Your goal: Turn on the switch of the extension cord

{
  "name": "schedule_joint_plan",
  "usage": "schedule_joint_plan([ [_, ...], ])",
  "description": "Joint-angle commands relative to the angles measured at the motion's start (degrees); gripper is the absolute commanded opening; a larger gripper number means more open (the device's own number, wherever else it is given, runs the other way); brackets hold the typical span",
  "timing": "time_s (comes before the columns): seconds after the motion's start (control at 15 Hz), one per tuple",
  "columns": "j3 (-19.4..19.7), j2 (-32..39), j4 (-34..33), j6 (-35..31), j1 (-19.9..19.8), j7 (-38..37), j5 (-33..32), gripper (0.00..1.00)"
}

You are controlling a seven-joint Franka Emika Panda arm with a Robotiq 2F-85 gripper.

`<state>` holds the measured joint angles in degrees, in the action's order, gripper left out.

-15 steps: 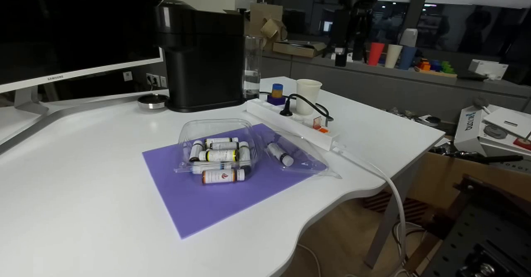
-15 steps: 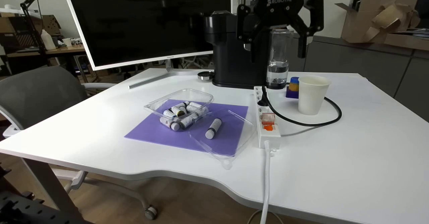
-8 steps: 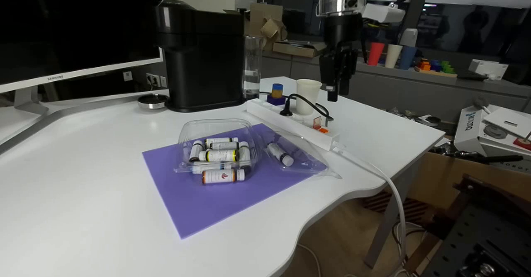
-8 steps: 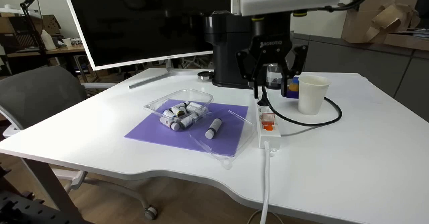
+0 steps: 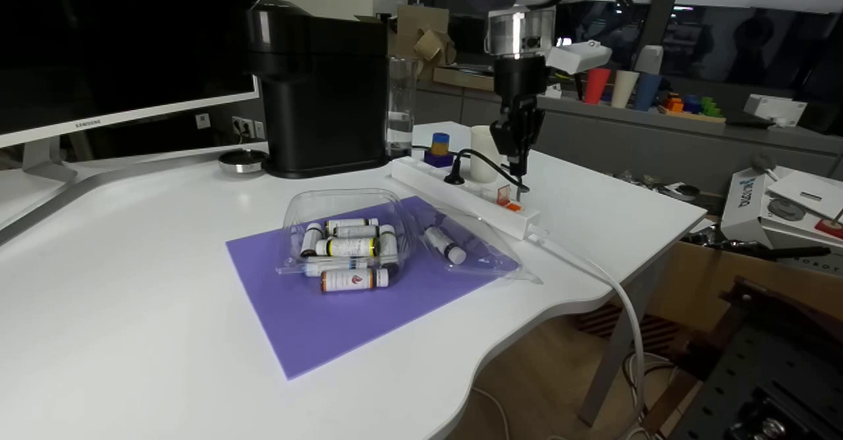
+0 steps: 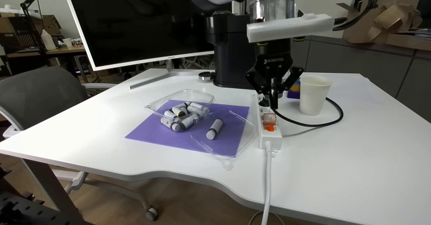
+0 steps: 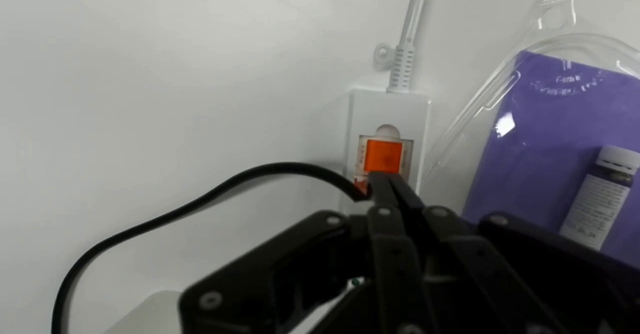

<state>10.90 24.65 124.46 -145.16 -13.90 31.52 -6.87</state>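
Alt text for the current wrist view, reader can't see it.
Closed black two-finger gripper just short of the square orange switch near one end of a white plastic power strip. A thick black cable curves in from the left toward the gripper. At right: a purple mat, a clear plastic lid and a white-labelled bottle.

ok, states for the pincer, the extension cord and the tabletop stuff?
Pincer: shut, nothing seen in it
Switch: uncovered; on or off, can't tell
Switch cover: raised
Black plug: in the extension cord
Clear tub: open, bottles inside
Clear lid: open, beside the tub
Loose bottle: capped, on its side
White cup: upright
Black machine: on or off, can't tell
Monitor: screen dark
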Motion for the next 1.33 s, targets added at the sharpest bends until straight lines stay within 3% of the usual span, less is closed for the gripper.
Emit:
schedule_joint_plan([
  [0.0, -1.61, 1.35, -1.61, 0.71, -1.50, -1.20, -1.00, 0.00],
  [1.27, -3.50, 6.09, -1.33, -3.44, -3.96, -0.61, -0.80, 0.00],
])
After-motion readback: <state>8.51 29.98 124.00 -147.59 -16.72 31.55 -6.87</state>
